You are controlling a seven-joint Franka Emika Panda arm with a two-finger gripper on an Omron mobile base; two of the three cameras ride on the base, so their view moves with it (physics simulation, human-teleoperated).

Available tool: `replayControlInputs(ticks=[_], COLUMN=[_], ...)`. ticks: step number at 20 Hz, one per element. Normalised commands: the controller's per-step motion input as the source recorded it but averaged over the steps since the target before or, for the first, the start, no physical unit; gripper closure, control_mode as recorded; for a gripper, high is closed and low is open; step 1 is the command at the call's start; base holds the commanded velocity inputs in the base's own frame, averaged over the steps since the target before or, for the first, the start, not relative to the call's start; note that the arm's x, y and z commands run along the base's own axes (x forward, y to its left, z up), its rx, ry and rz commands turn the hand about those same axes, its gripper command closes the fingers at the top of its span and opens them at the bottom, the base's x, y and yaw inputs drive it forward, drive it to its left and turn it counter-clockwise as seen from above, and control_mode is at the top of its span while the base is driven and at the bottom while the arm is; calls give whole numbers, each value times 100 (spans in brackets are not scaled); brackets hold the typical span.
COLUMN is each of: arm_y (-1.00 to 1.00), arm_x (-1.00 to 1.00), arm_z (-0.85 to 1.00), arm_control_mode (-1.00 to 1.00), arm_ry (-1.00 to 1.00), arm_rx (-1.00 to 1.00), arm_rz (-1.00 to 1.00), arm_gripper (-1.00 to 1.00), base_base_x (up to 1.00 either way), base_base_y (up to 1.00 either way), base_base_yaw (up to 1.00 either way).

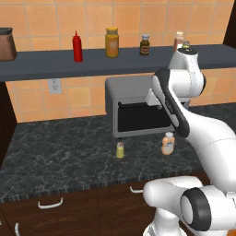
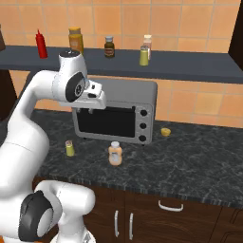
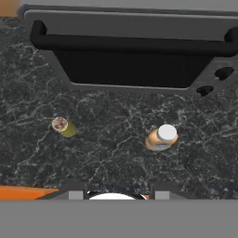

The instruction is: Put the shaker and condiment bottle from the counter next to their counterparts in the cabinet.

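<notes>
The shaker (image 1: 120, 150) (image 2: 70, 148) (image 3: 64, 127), tiny and yellow-green, stands on the dark counter (image 1: 55, 152) in front of the toaster oven. The peach-orange condiment bottle (image 1: 168, 144) (image 2: 115, 154) (image 3: 160, 138) stands to its right, apart from it. On the cabinet shelf (image 1: 46, 64) (image 2: 190, 66) are the red squeeze bottle (image 1: 77, 47) (image 2: 41, 44), a pinkish shaker (image 1: 179, 40) (image 2: 148, 44) and a yellow-green shaker (image 2: 144, 56). My gripper (image 3: 118, 193) hangs high above the counter and looks down on both containers, fingers apart and empty.
A grey toaster oven (image 1: 133, 110) (image 2: 114, 116) stands at the back of the counter under the shelf. A mustard-yellow jar (image 1: 111, 42) (image 2: 75, 40) and a small dark jar (image 1: 144, 45) (image 2: 109, 47) share the shelf. A small yellow thing (image 2: 165, 132) lies right of the oven.
</notes>
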Motion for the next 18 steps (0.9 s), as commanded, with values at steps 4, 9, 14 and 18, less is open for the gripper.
replayControlInputs(ticks=[4, 9, 14, 18], arm_y=[-6, -63, -85, -74], arm_x=[0, -3, -33, -40], arm_z=[-31, -43, -49, -62], arm_control_mode=[-100, -100, -100, -100], arm_ry=[9, 1, 0, 0], arm_rx=[10, 19, 27, 28], arm_rz=[0, 22, 31, 42], arm_gripper=[-100, -100, -100, -100], base_base_x=[0, 0, 0, 0], base_base_y=[0, 0, 0, 0], base_base_yaw=[0, 0, 0, 0])
